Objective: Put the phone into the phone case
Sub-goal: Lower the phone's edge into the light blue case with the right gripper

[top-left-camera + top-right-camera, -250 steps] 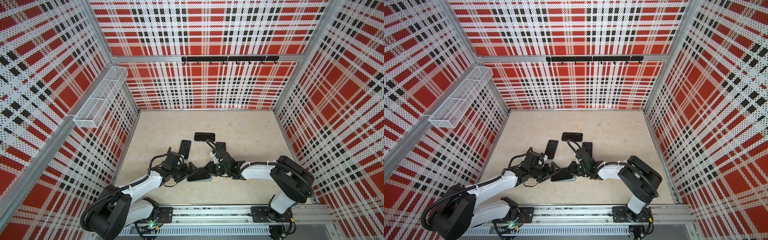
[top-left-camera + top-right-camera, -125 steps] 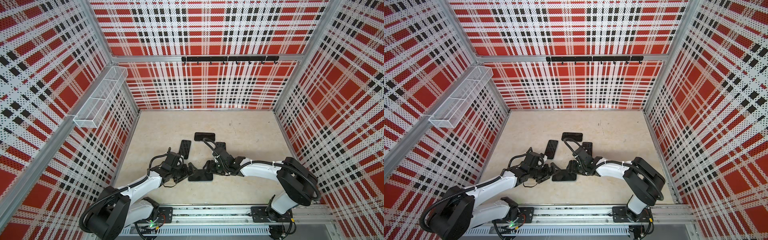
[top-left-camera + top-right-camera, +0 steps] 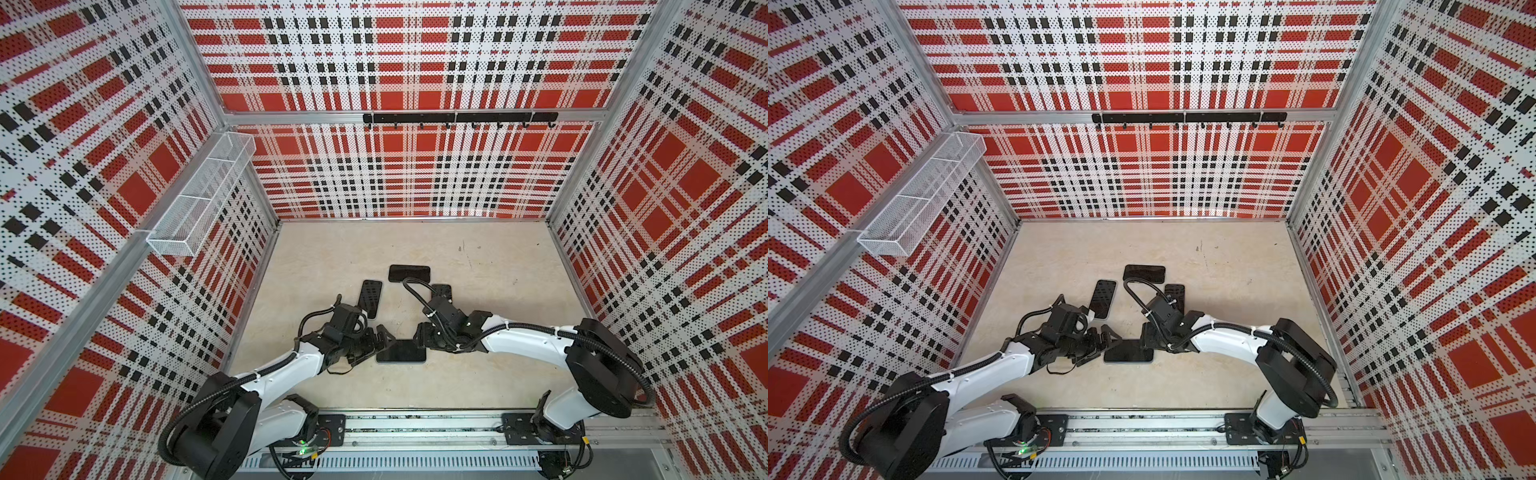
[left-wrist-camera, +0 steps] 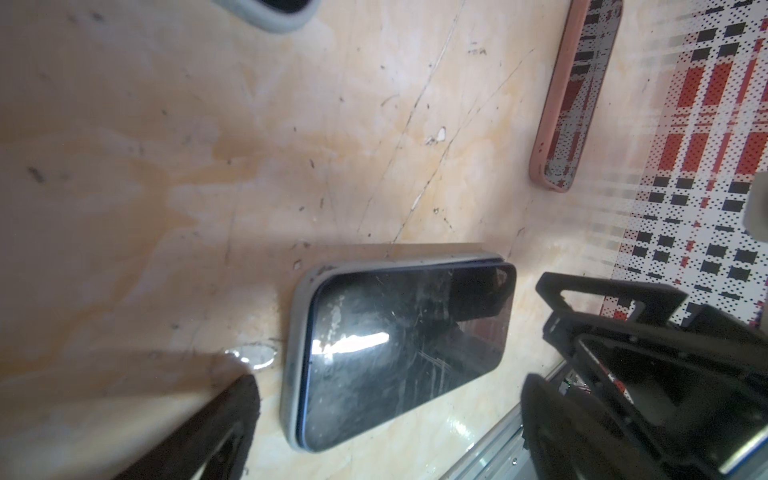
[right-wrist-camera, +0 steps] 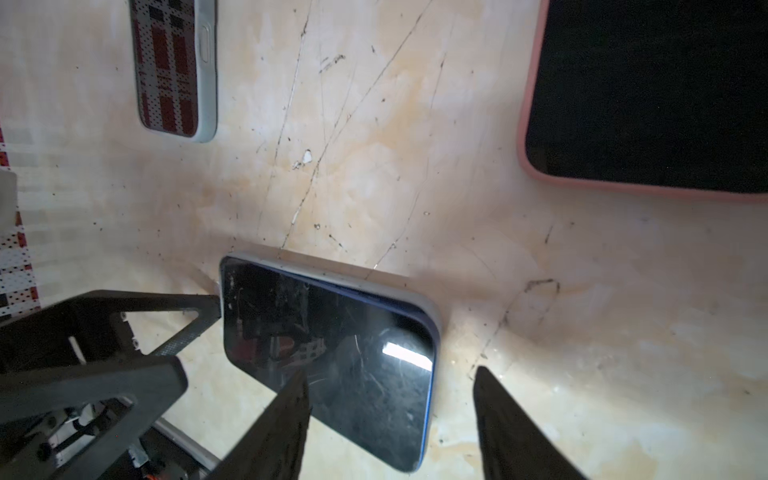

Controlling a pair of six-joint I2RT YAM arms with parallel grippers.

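The phone [image 3: 401, 351] lies flat, screen up, in the lower middle of both top views. It sits inside its grey case [image 4: 297, 332] on the bench [image 3: 490, 374]. The left gripper [image 3: 383, 340] is at the phone's left short end, jaws spread wide and empty. One tip appears to touch the case, likely as a stop against sliding. The right gripper [image 5: 390, 372] is at the opposite end, also released and grasping nothing. One of its fingers [image 5: 286, 419] hangs over the glass, probably to press the phone down. The screen is dark, scuffed and dusty, with a bright glare patch. A thin blue edge shows above the case rim along one long side, so that side may not be fully seated.
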